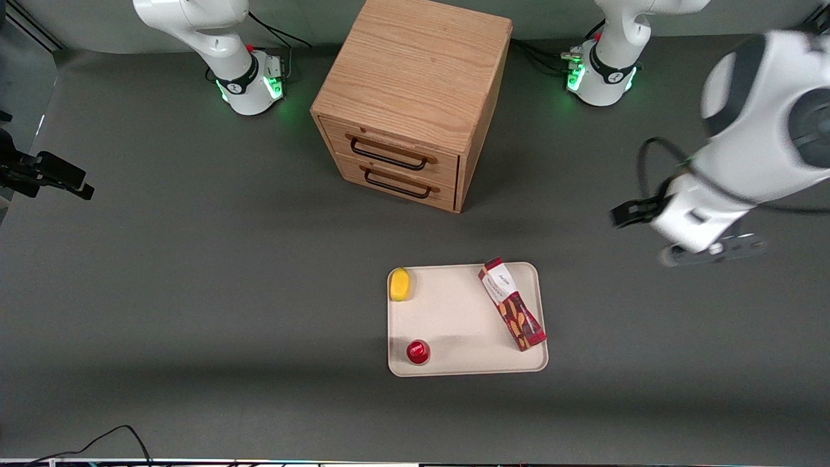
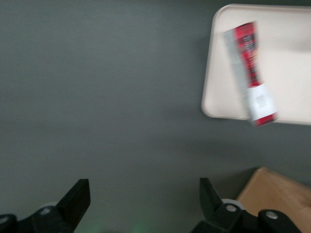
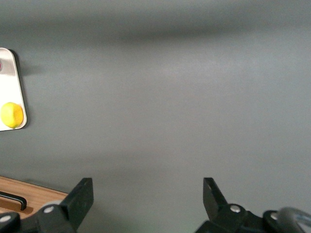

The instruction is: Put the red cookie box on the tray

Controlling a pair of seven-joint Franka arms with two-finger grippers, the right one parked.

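Front view: cookie box [image 1: 511,303] flat on tray [image 1: 454,318], job looks done; claw [image 2: 145,206] released, empty, over bare desk [image 1: 194,292].

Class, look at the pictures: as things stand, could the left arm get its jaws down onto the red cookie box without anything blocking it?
Probably yes. The red cookie box lies flat along the tray edge nearest the working arm. The gripper, jaws open, hangs over bare table beside the tray. The lemon and red cup sit apart from it.

The grey table [image 1: 194,292] carries the tray [image 1: 454,311] and wooden cabinet [image 1: 408,84].
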